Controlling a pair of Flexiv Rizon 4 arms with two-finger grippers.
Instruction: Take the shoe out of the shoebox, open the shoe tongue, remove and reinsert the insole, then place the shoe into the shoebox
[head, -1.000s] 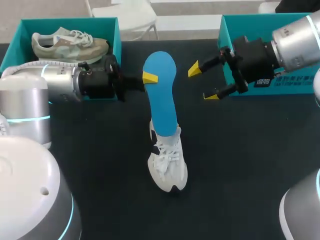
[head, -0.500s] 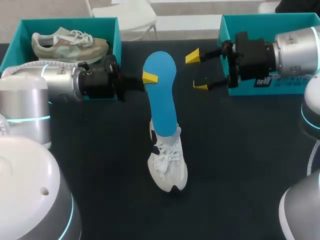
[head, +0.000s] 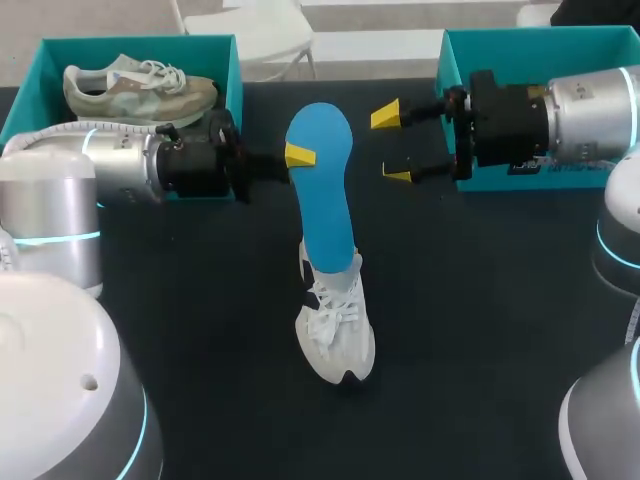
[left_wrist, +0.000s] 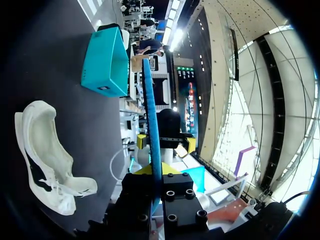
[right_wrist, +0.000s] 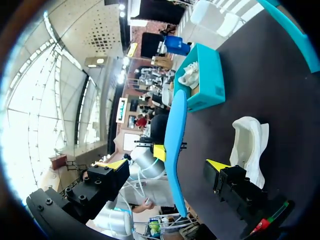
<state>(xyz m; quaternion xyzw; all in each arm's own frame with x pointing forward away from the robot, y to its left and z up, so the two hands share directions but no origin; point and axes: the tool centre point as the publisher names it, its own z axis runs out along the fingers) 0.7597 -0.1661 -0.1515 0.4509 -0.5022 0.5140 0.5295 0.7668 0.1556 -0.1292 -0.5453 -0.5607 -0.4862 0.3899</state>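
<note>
Dark tabletop (head: 180, 330) lies beneath both arms. Left gripper (head: 297, 157) is clamped on the blue insole (head: 325, 190), held roughly flat, its lower end over the heel of the white shoe (head: 335, 335). Right gripper (head: 393, 144) gapes wide just beside the insole, not touching. Teal shoebox (head: 500, 50) sits behind it.
</note>
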